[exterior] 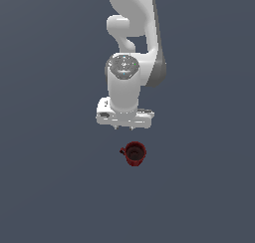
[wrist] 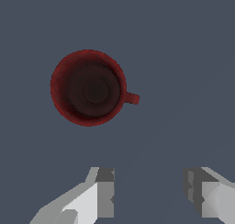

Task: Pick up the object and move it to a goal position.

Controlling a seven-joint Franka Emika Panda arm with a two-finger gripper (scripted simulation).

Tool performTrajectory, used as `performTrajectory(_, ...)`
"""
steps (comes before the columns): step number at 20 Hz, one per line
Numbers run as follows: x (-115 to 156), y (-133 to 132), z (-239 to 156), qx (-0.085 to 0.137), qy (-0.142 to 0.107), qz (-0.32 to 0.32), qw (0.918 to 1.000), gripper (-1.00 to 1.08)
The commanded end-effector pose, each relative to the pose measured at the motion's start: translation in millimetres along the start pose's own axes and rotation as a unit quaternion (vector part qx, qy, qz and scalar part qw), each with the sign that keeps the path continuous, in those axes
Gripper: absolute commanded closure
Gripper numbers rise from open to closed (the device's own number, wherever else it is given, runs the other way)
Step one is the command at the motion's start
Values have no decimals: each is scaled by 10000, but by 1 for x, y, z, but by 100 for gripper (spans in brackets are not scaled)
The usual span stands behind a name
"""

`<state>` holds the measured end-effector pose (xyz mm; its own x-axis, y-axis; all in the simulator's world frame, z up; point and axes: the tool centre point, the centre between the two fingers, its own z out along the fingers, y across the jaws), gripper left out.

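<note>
A small dark red mug [exterior: 134,153] stands upright on the grey floor, its loop handle pointing to the exterior view's left. In the wrist view the mug [wrist: 88,87] shows from above, with a dark inside and its handle on one side. My gripper [exterior: 125,128] hangs open and empty from the white arm, above the floor and a little behind the mug, not touching it. In the wrist view the gripper [wrist: 149,191] shows two spread fingers [wrist: 104,191] with nothing between them; the mug lies apart from them.
The white arm [exterior: 130,48] rises behind the gripper. A plain dark grey floor [exterior: 50,187] lies all round the mug. No other object shows.
</note>
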<state>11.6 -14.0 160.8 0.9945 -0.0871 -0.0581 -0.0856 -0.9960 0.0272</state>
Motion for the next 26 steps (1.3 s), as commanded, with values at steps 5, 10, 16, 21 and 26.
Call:
performTrajectory(5,23,-8,3,-58,-140,457,9988,-20)
performTrajectory(10,42,-16,7,-135,-264,886,9956,-20)
performTrajectory(16,62,-28,12,-254,-398,1392,9891,-20)
performTrajectory(21,75,-38,18,-374,-496,1804,9816,-20)
performTrajectory(26,86,-49,24,-511,-578,2204,9724,-20)
